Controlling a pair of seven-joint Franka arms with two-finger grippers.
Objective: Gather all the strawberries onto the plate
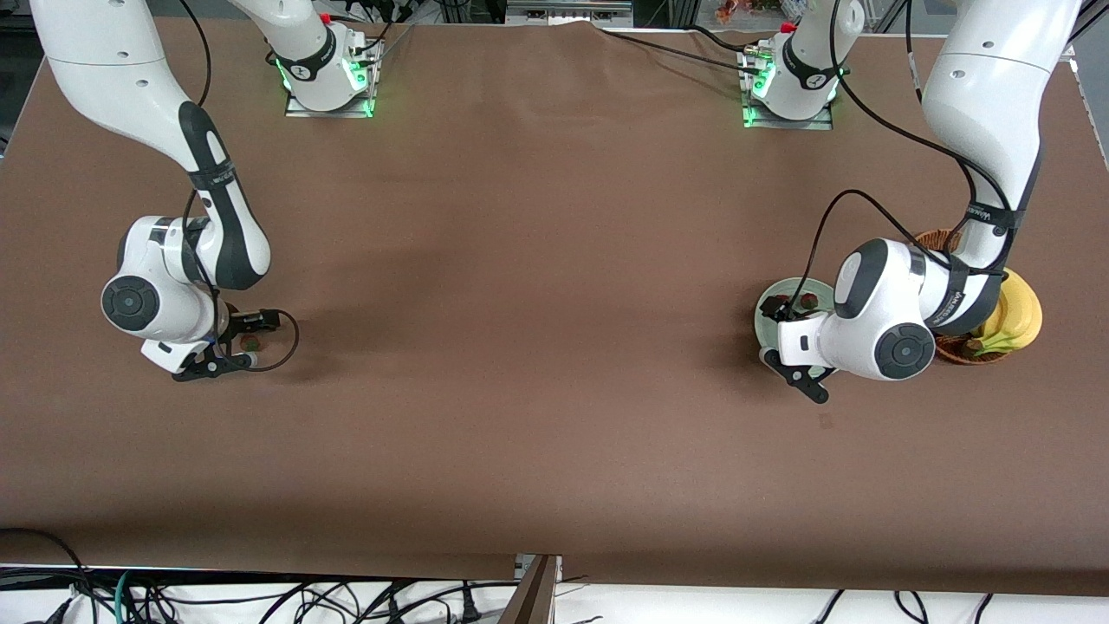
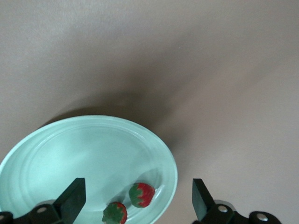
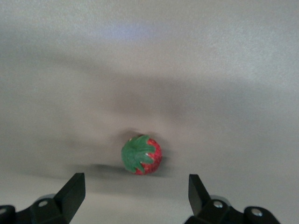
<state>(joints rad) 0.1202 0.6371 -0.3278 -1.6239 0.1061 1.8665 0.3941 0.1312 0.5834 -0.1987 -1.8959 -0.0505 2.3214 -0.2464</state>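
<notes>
Right gripper (image 1: pixel 227 345) wide over strawberry (image 3: pixel 141 155), green cap facing up.

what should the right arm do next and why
Probably lower the open right gripper around the strawberry on the table and close, since that berry lies outside the plate, where two others already rest under the open left gripper.

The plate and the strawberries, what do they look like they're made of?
Plate: probably glazed ceramic or hard plastic; pale mint, smooth, with a soft sheen and faint rings. Strawberries: likely plastic or foam replicas; matte red, stiff flat green caps, as on the one on the tablecloth.
</notes>
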